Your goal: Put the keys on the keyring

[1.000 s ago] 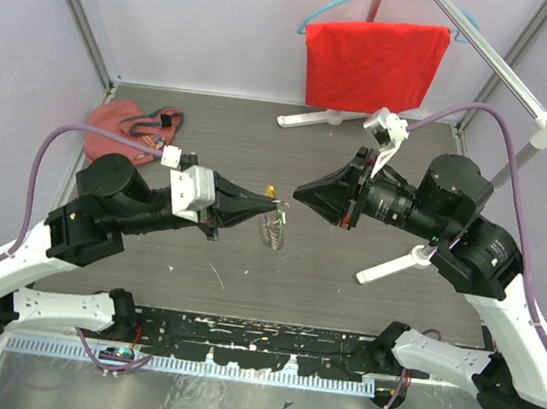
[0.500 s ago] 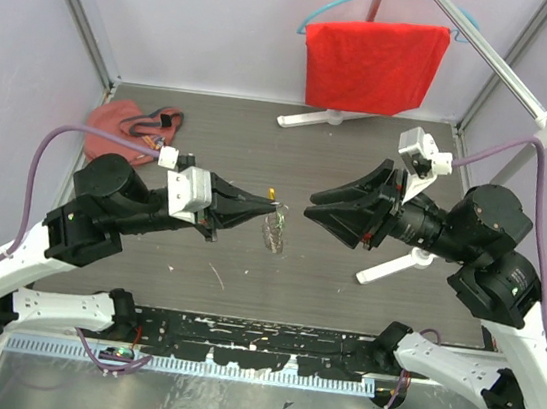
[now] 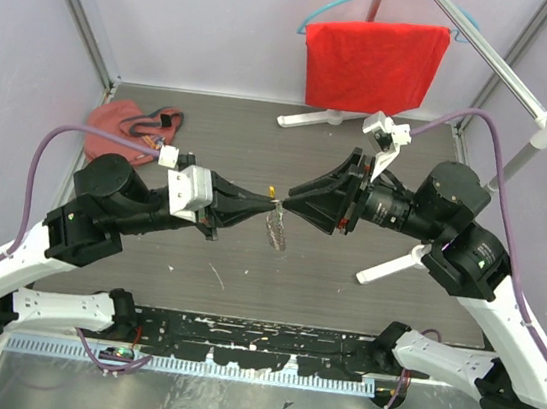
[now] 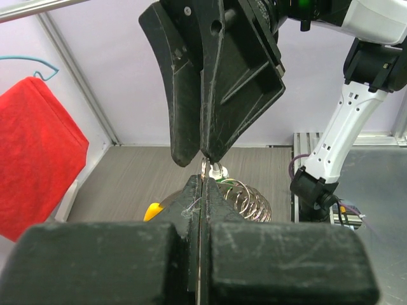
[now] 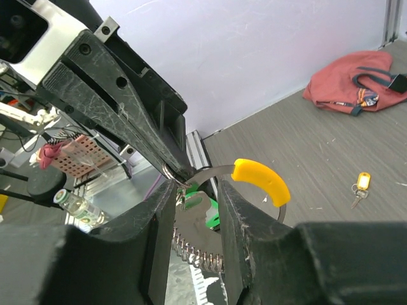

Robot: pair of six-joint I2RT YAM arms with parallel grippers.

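keyring (image 3: 275, 227) hangs in the air above the counter (image 3: 334, 283), between the two arms. it is pinched by its thin wire in the left fingers (image 3: 259, 203), which are pressed fully together on it. the right fingers (image 3: 305, 197) meet them nose to nose and stand partway apart, straddling the wire and the green key (image 5: 202, 208). i can't tell whether either pad touches that key, or whether it is already threaded. the worry from where i stand is the grip: the wire looks smooth and very thin, so a sideways nudge from the right fingers could twist it in the pinch or pull it free. if the green key is only resting there, it could drop to the counter. the yellow-headed key (image 5: 362, 180) lies flat on the counter near the red pouch (image 3: 122, 127), well apart from the ring. it is tiny and low, so picking it up looks fiddly for such broad tips. the ring itself is silvery wire with a glossy curved yellow sleeve (image 5: 261, 180) and a springy grey coil (image 4: 249, 202) dangling below, which could snag a finger. both sets of fingers are black wedges of hard, scuffed plastic, and the counter is dark with a wood grain.
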